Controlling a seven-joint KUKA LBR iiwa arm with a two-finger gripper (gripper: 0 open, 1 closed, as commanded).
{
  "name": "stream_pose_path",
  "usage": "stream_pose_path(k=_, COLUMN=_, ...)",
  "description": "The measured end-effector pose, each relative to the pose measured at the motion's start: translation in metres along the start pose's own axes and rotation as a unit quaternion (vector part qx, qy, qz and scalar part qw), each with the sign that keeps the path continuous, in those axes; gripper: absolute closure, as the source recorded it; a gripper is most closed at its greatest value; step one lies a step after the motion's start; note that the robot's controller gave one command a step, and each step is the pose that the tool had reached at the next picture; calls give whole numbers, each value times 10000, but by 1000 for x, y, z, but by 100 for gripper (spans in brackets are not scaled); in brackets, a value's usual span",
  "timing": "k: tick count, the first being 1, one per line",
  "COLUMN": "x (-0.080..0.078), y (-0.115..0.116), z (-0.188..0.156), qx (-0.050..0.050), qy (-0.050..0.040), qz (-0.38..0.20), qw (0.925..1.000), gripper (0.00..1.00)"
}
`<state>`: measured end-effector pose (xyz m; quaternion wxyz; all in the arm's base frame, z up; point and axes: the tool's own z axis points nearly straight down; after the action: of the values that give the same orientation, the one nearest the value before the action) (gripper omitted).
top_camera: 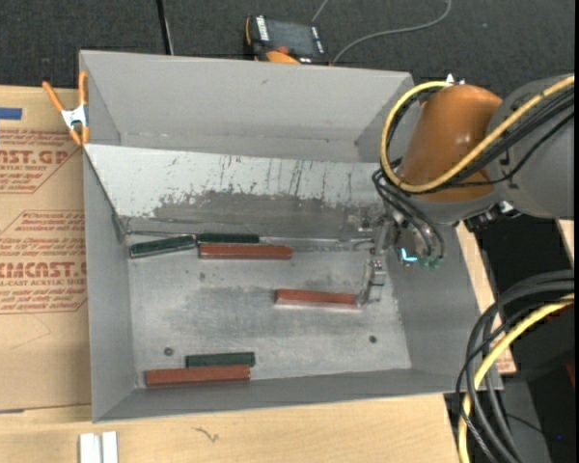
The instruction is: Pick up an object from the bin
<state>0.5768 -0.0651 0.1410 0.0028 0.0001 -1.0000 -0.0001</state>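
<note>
The gripper (374,285) is hanging low in the grey bin (270,104), its opening impossible to tell, while a flat reddish-brown bar (316,299) is lying just left of it, its near end right beside the tool

Red print runs across the cardboard (29,210) lying flat to the left of the bin (241,104). Near its top, large block letters read "CAST.GP", with the start of the word at the cardboard's left edge. Lower down, large letters read roughly "CACAST.", and right below them a smaller line reads "ALL-CAST ACRYLIC SHEET". The other small red lines between and under these are too fine to make out.
</note>
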Motion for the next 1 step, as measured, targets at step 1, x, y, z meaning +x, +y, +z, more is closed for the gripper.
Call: stream_pose_path(k=1, x=20, y=55, z=75, qx=-17, qy=1, qz=579, qw=9983, gripper=0)
